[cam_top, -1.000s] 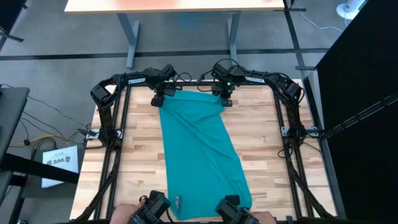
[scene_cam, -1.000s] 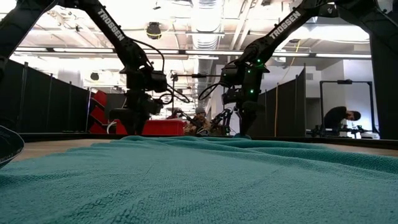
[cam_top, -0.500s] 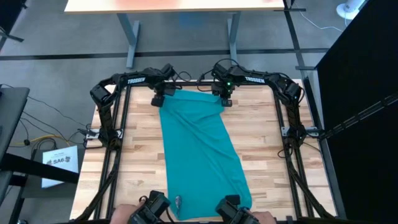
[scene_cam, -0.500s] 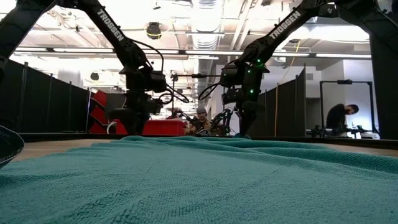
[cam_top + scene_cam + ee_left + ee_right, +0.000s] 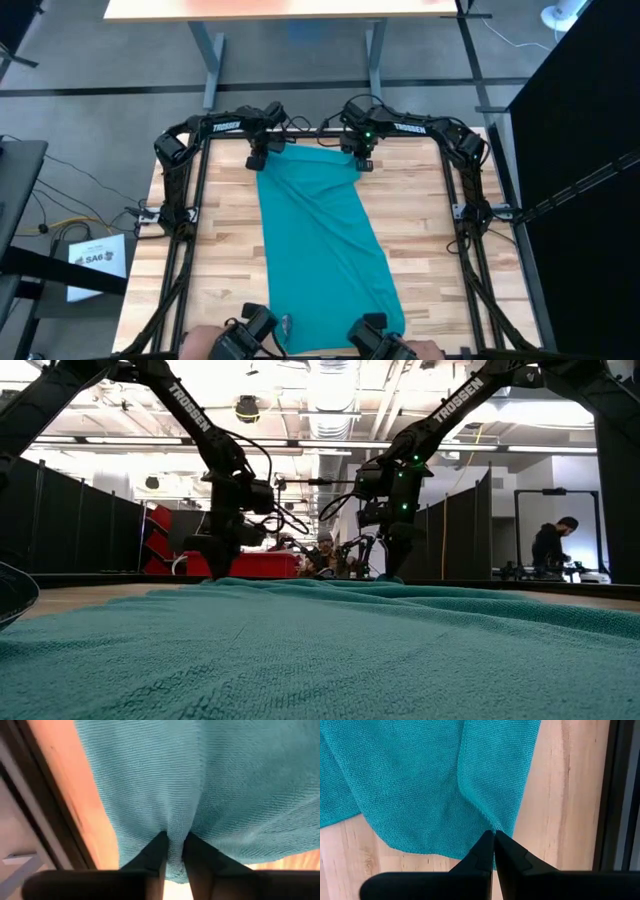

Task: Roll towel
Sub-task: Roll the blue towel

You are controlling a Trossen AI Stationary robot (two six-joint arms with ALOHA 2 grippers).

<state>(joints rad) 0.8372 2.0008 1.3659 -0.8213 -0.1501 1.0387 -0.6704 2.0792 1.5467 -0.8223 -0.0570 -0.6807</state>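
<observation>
While the towel [image 5: 322, 250] lies stretched long across your wooden table [image 5: 440, 250], both of your grippers sit at its far end — each one closed on a corner. In your left wrist view, the left gripper [image 5: 173, 842] has its jaws pressed together on a bunched fold of teal cloth, which puckers between the two dark fingers [image 5: 152, 852] and spreads out wide beyond their tips, with bare wood showing alongside. From overhead, that gripper [image 5: 257, 160] sits on the towel's far left corner. Your right gripper [image 5: 493, 837] has its jaws nipped tight on the very hem of the cloth; the towel fans away ahead of the tips, a soft crease running out from the pinch, and bare tabletop lies on either side of the fingers. Overhead, it [image 5: 362, 160] holds the far right corner, just beside the table's far edge. Seen at table height, the cloth [image 5: 320, 650] fills the foreground and runs back to both arms, which come down onto its far edge — a person [image 5: 553, 545] stands well behind them in the room.
</observation>
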